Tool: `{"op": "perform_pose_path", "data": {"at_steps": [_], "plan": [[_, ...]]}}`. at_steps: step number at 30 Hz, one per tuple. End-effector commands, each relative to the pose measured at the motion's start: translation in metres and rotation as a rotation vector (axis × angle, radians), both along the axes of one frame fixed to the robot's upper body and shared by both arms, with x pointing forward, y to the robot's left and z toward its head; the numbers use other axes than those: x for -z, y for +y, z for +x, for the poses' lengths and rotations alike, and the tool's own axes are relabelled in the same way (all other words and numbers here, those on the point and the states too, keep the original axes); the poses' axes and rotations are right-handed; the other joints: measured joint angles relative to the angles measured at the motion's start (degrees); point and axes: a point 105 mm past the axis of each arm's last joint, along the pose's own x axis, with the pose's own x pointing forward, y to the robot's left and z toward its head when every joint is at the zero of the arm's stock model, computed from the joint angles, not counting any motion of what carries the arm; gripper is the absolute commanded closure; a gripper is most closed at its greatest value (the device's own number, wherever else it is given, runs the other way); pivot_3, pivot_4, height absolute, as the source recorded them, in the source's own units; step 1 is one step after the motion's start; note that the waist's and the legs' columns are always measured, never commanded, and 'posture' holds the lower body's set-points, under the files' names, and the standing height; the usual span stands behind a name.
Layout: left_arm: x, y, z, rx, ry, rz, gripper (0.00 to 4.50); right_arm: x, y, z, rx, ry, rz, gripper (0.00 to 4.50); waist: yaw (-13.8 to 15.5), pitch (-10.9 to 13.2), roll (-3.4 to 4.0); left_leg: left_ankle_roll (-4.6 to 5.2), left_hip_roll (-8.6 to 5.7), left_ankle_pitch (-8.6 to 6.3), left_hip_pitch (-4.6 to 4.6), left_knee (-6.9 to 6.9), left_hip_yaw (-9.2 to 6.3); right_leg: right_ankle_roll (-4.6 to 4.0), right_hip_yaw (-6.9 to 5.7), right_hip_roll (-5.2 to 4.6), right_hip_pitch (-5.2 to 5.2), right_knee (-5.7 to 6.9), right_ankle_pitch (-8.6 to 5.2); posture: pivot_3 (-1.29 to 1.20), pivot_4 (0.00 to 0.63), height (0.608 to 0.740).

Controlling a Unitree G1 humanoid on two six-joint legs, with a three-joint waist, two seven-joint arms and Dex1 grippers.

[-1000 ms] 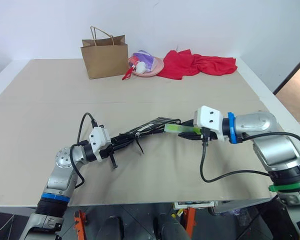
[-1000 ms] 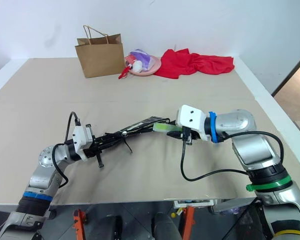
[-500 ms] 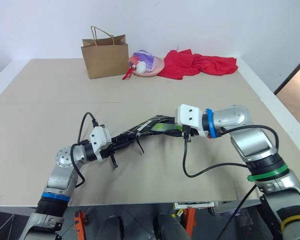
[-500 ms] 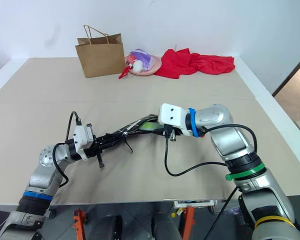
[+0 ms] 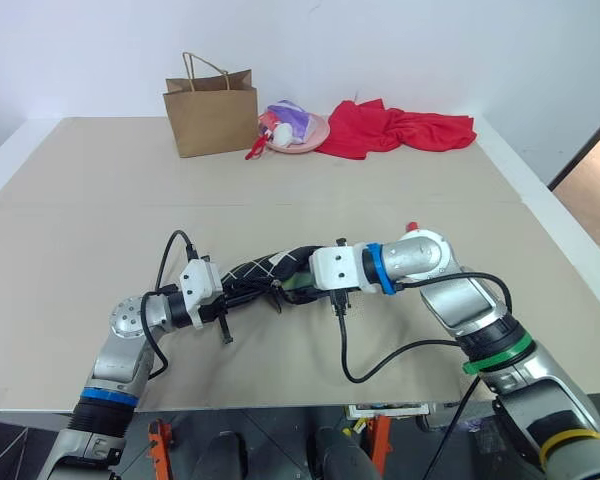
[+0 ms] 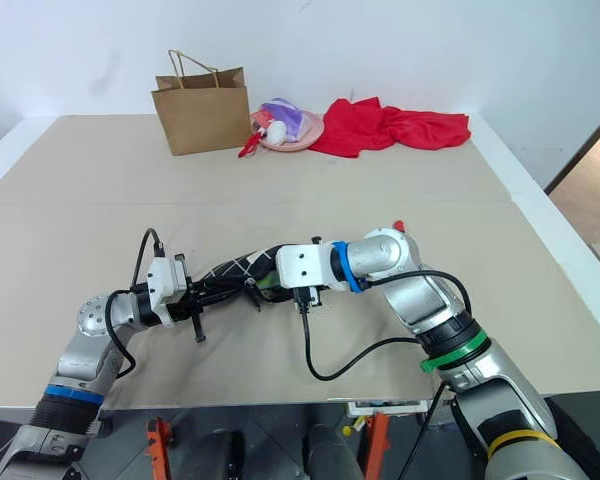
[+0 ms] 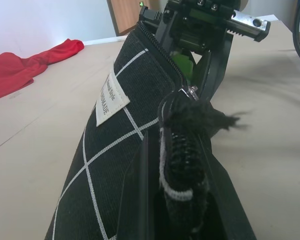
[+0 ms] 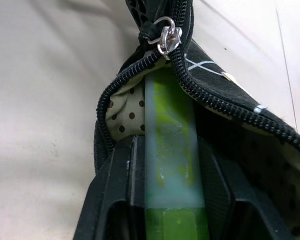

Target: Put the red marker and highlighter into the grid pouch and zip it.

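While our head view looks over the table (image 5: 80, 250), we see our left gripper (image 5: 230, 290) clamped on the grid pouch (image 5: 270, 270). From our right wrist, our right gripper (image 8: 165, 175) pinches the highlighter (image 8: 170, 145), its tip inside the pouch's open mouth.

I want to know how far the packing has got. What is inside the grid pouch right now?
The highlighter pokes into the open grid pouch, between the right gripper's fingers. The pouch's depths are covered, so the red marker can't be confirmed.
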Motion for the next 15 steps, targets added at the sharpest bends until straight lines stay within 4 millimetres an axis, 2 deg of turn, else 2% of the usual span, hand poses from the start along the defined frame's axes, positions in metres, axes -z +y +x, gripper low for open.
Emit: {"op": "perform_pose_path", "data": {"at_steps": [1,2,4,7,10,13,15], "plan": [[-0.020,-0.005,-0.001,0.009,-0.082,-0.032,4.50,-0.013,0.006,-0.001,-0.026,-0.040,0.045,1.02,-0.04,0.00,0.00,0.00,0.03,0.00,0.00,-0.01,0.02,-0.01,0.02,0.03,-0.02,0.01,0.00,0.00,0.150,0.740],[-0.020,-0.004,-0.001,0.006,-0.082,-0.033,4.50,-0.015,0.002,0.001,-0.017,-0.045,0.046,0.69,0.01,0.00,0.00,0.00,0.03,0.00,0.00,-0.01,-0.02,-0.03,-0.01,0.03,0.00,0.02,0.01,0.00,0.150,0.740],[-0.020,-0.004,-0.001,0.001,-0.081,-0.036,4.50,-0.024,-0.008,0.006,0.017,-0.048,0.079,0.69,0.05,0.00,0.00,0.00,0.02,0.00,0.00,-0.01,-0.03,-0.04,-0.03,0.02,0.00,0.02,0.01,0.00,0.150,0.740],[-0.020,-0.004,-0.002,-0.002,-0.078,-0.038,4.50,-0.053,-0.032,0.007,0.094,0.021,0.182,0.69,0.17,0.00,-0.01,-0.01,-0.04,0.00,-0.02,0.01,0.00,-0.06,-0.01,-0.07,0.02,0.02,0.03,0.00,0.150,0.740],[-0.019,-0.004,-0.003,-0.005,-0.074,-0.038,4.50,-0.076,-0.057,-0.005,0.122,0.090,0.249,0.69,0.33,0.01,-0.01,-0.01,-0.08,0.00,-0.05,0.03,0.00,-0.03,-0.01,-0.14,0.04,0.00,0.02,0.00,0.150,0.740],[-0.018,-0.003,-0.004,-0.012,-0.067,-0.043,4.50,-0.100,-0.073,-0.027,0.090,0.172,0.375,0.69,0.45,0.00,-0.01,0.03,-0.09,-0.02,-0.06,0.00,-0.02,-0.02,-0.02,-0.14,0.04,-0.03,-0.01,0.00,0.150,0.740],[-0.018,-0.002,-0.004,-0.015,-0.065,-0.046,4.50,-0.117,-0.086,-0.033,0.114,0.231,0.497,0.69,0.27,0.01,-0.01,0.04,-0.04,-0.03,-0.05,-0.03,-0.06,-0.06,-0.03,-0.07,0.03,-0.03,-0.02,0.00,0.150,0.740]]}}
